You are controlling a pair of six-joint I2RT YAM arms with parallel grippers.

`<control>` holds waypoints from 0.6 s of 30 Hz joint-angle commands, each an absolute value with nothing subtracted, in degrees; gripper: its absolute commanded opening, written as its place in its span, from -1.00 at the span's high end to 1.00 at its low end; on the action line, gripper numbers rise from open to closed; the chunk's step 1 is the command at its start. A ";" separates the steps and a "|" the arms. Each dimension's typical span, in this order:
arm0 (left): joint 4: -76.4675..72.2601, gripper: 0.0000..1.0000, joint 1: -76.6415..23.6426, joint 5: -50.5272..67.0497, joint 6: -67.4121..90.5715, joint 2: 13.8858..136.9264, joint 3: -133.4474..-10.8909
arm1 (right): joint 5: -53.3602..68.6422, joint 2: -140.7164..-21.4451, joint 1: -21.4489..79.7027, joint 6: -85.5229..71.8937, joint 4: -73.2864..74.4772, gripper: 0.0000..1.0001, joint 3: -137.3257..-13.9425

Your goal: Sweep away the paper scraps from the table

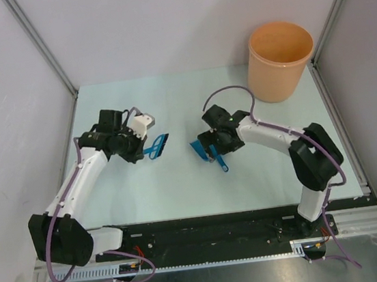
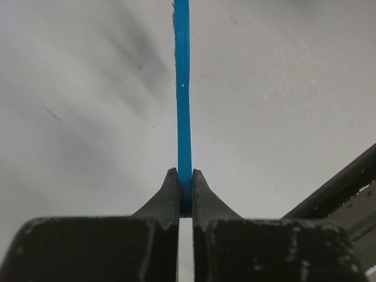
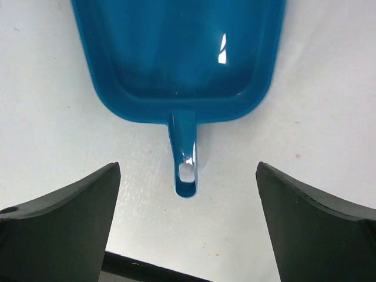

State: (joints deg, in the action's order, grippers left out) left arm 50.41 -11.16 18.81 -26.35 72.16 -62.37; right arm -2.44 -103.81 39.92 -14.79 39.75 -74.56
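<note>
No paper scraps show in any view. My left gripper [image 1: 144, 148] [image 2: 185, 176] is shut on the thin handle of a blue brush [image 1: 158, 145] [image 2: 183, 88], held over the left middle of the pale green table [image 1: 181, 190]. A blue dustpan [image 1: 200, 148] [image 3: 182, 53] lies flat on the table, its pan empty and its short handle pointing back at my right gripper [image 1: 212, 153] [image 3: 188, 167]. That gripper hangs just above it, open wide, with one finger on each side of the handle and touching neither side.
An orange bin [image 1: 279, 60] stands at the table's back right corner. Grey walls and a metal frame [image 1: 342, 129] bound the table. The black rail [image 1: 206, 231] with the arm bases runs along the near edge.
</note>
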 commanded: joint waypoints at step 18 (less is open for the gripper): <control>45.62 1.00 -53.68 -38.81 -28.65 104.38 -89.12 | -12.40 -68.65 14.60 -16.17 33.75 -0.99 -57.84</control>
State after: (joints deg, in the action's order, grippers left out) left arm 47.64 -48.23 -22.31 -26.22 97.95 -85.45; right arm -14.90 -72.90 17.72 -15.84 35.55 -59.00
